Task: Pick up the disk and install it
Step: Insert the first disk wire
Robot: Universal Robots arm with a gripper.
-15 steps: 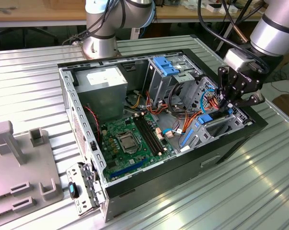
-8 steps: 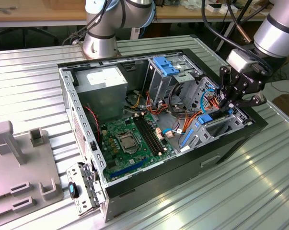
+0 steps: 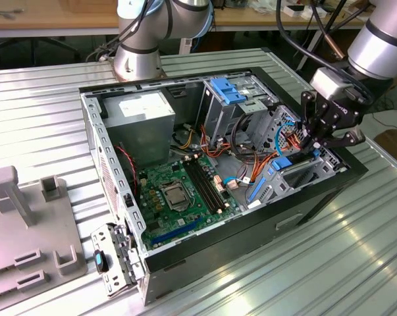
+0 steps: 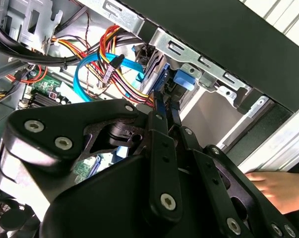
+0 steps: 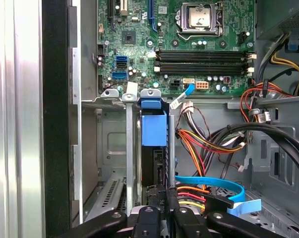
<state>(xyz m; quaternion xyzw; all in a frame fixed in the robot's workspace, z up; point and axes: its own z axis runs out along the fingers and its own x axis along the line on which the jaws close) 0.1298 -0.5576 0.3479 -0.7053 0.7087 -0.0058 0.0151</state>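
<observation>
The disk [image 5: 153, 130] stands on edge in the narrow drive bay at the corner of the open computer case [image 3: 185, 253], showing its bright blue rail and dark body. In the second wrist view the disk's blue rail [image 4: 163, 82] lies just past the fingertips. My gripper [image 3: 315, 146] hangs over that bay on the exterior view's right. In both wrist views the gripper [image 5: 165, 191] [image 4: 165, 99] is shut, its tips together at the disk's near end. Whether they pinch the rail or only press on it is hidden.
Bundles of orange, yellow and black wires [image 5: 204, 144] and a blue data cable [image 5: 213, 183] lie beside the bay. The motherboard [image 3: 175, 191] covers part of the case floor. A person's hand [image 4: 270, 186] rests outside the case wall. A grey fixture [image 3: 27, 224] stands at the exterior view's left.
</observation>
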